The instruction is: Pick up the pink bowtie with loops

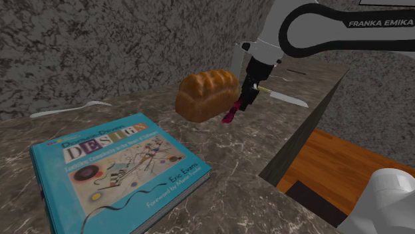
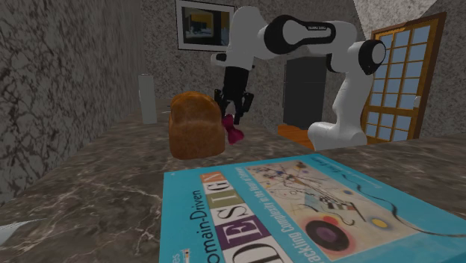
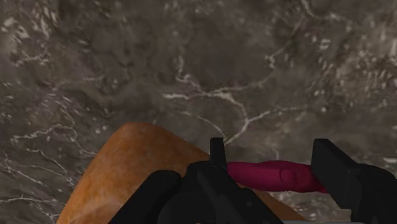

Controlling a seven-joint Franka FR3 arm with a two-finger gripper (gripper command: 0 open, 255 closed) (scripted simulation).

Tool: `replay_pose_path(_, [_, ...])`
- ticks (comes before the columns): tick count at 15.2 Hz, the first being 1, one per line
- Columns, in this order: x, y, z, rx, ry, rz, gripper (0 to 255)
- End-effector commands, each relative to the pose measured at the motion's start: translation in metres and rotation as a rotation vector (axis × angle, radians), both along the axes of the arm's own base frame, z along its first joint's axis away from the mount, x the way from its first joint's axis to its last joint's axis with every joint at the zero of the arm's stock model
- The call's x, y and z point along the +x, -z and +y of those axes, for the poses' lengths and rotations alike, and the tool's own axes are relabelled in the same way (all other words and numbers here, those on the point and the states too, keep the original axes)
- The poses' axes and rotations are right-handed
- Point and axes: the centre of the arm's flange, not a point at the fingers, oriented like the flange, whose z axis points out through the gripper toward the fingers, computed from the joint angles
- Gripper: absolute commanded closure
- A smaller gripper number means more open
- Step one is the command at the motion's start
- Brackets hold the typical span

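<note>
Gripper (image 1: 243,101) is low beside the loaf (image 1: 206,95), fingers narrowed and clamped on the pink bowtie (image 3: 273,176). The bowtie hangs just right of the loaf in the shoulder view; whether it clears the marble, I cannot tell. The counter (image 1: 219,193) edge runs down the shoulder view's right and drops to a wooden floor (image 1: 346,166), with 1 knife (image 1: 287,98) lying near that edge. A rough wall (image 1: 100,46) closes the far side. There is open marble between loaf and book (image 1: 113,166). Writing: "FRANKA EMIKA" on the arm (image 1: 332,26), "Domain-Driven DESIGN" and "Eric Evans" on the teal cover. Count: 1 bowtie, 1 loaf, 1 book, 1 knife, 1 white utensil (image 1: 63,110) far left
</note>
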Motion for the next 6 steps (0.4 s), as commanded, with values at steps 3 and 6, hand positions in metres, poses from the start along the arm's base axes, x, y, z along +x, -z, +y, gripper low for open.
replay_pose_path(3, [0.000,-0.023,0.000,0.000,0.000,0.000,255])
replay_pose_path(6, [0.000,-0.029,0.000,0.000,0.000,0.000,255])
